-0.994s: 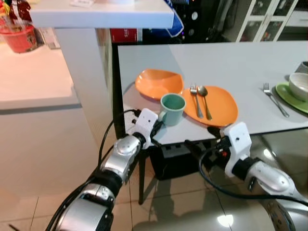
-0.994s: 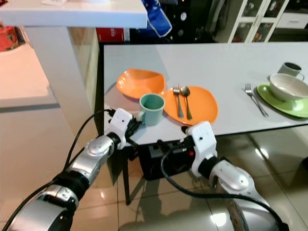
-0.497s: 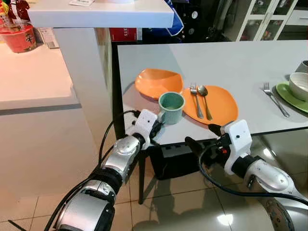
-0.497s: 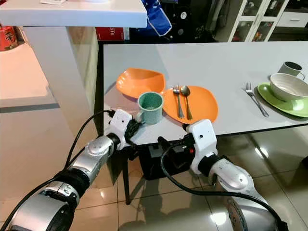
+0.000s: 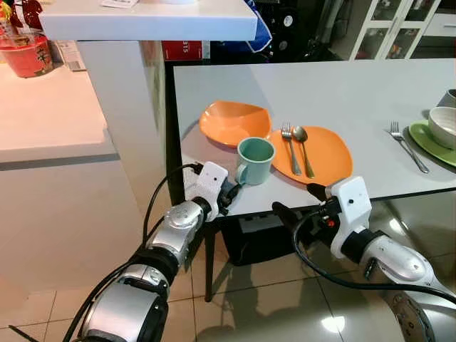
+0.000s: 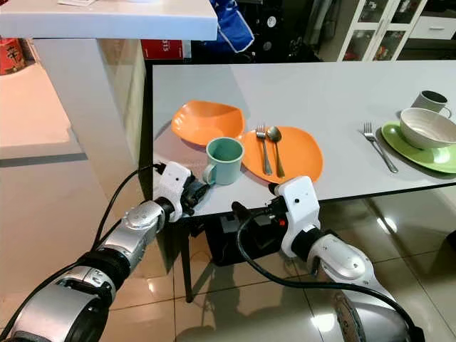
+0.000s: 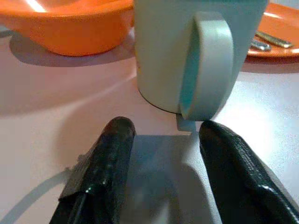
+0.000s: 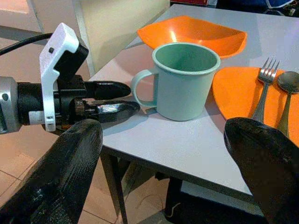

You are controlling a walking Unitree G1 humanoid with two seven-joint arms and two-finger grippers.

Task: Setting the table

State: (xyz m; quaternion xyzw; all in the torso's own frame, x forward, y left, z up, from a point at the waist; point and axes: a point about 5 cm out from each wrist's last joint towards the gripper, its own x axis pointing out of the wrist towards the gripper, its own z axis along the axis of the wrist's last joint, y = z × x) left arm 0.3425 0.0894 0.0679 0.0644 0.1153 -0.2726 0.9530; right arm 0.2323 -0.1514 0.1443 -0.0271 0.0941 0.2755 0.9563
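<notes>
A pale green mug [image 5: 255, 159] stands upright near the front left corner of the grey table [image 5: 356, 92], its handle turned toward my left gripper. My left gripper [image 5: 231, 191] lies low on the table just short of that handle, open, with nothing between its fingers [image 7: 110, 158]. An orange bowl [image 5: 234, 122] sits behind the mug. To the right of the mug an orange plate [image 5: 324, 153] carries a fork [image 5: 289, 146] and a spoon [image 5: 303, 146]. My right gripper [image 5: 293, 199] hangs open at the table's front edge, below the plate.
A white counter pillar [image 5: 121, 107] stands close on the left of the table. At the far right are a green plate with a white bowl [image 6: 427, 127], a second fork [image 6: 379, 148] and a dark mug [image 6: 432, 101]. A black box [image 5: 253, 239] sits under the table.
My left gripper has drawn back a little from the mug's handle toward me. The mug and the right gripper have hardly moved.
</notes>
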